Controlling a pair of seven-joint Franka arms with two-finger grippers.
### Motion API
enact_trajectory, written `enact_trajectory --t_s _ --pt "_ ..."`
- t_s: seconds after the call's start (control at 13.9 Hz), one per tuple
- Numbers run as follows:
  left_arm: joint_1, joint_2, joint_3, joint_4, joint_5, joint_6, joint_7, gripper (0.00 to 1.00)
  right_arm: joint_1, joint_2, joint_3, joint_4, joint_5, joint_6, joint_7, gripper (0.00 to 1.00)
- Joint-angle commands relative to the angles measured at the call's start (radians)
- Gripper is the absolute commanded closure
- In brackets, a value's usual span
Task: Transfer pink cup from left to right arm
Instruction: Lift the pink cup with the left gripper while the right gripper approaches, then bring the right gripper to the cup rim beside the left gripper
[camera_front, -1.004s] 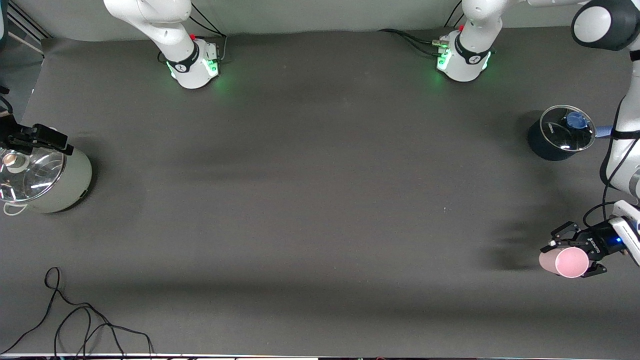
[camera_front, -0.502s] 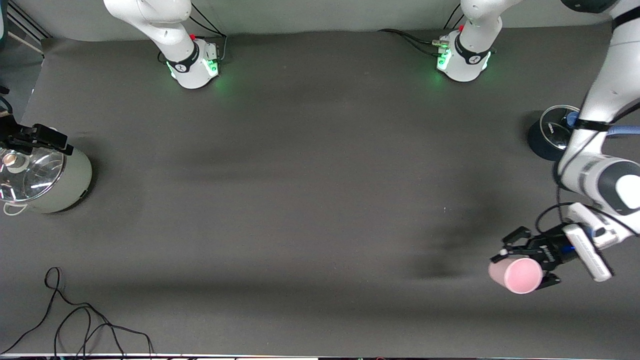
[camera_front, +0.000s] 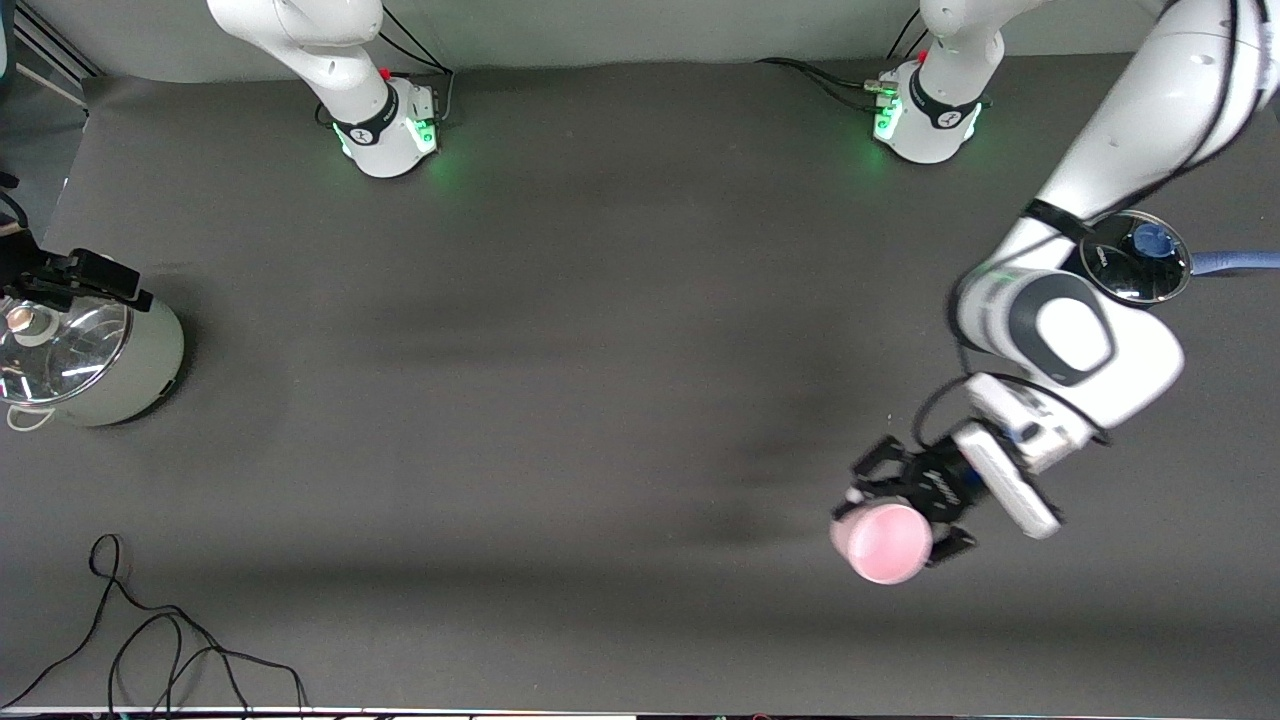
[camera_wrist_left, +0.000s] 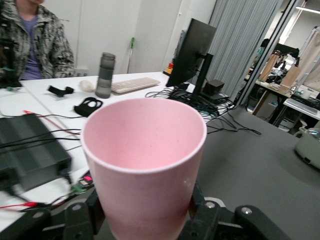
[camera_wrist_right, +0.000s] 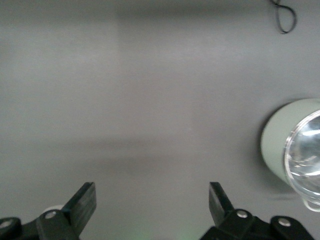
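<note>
**A:** What has changed, starting with the big things?

**B:** The dark table (camera_front: 600, 350) is as it was. The left arm (camera_front: 1080, 340) has swung in from the table's three o'clock edge towards the middle. The right arm (camera_front: 330, 50) has not stirred; it waits.

**A:** And the pots?

**B:** Two, both unmoved. A pale green pot (camera_front: 110, 375) with a glass lid stands at nine o'clock. A dark pot (camera_front: 1140, 262) with a blue-knobbed glass lid stands at two o'clock, half covered by the left arm's elbow.

**A:** Where is the pink cup (camera_front: 885, 543)?

**B:** In the air, over bare table at about five o'clock. A second ago it was out near four. The left gripper (camera_front: 900, 515) is clamped tight round its lower part. The cup is upright, so the front camera looks down into it, and it looks empty.

**A:** Is the receiver ready?

**B:** The right gripper (camera_wrist_right: 151, 195) has its jaws spread as wide as they go, holding nothing. It hangs beside the pale pot at nine o'clock.

**A:** So, for the task?

**B:** I judge the carry towards the hand-over is under way, but the two grippers are well apart. The right arm has to come across before any pass.

**A:** Final count?

**B:** Two arms, two lidded pots, one cup, and one loose black cable (camera_front: 170, 650) at seven o'clock.
</note>
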Motion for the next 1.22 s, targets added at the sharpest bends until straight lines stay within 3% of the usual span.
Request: enact_trajectory --t_s 0.0,0.22,0.5,0.79,1.15 --pt "0.002 -0.022 -0.151 -0.069 -0.05 0.16 -0.007 0.64 0.007 0.011 -0.003 0.031 0.11 0.008 0.007 0.0" --pt "-0.122 -0.025 -0.208 -0.07 -0.098 0.402 -0.037 0.64 0.062 0.021 0.001 0.048 0.185 0.054 0.067 0.02" --pt "-0.283 -0.039 -0.21 -0.055 -0.096 0.656 -0.165 0.64 0.232 0.115 0.001 0.179 0.19 0.058 0.39 0.0" --pt "-0.344 -0.109 -0.208 -0.058 -0.099 0.689 -0.26 0.63 0.349 0.215 0.001 0.275 0.19 0.063 0.578 0.0" --pt "-0.39 -0.159 -0.204 -0.064 -0.108 0.692 -0.295 0.63 0.456 0.26 0.001 0.281 0.191 0.147 0.644 0.0"
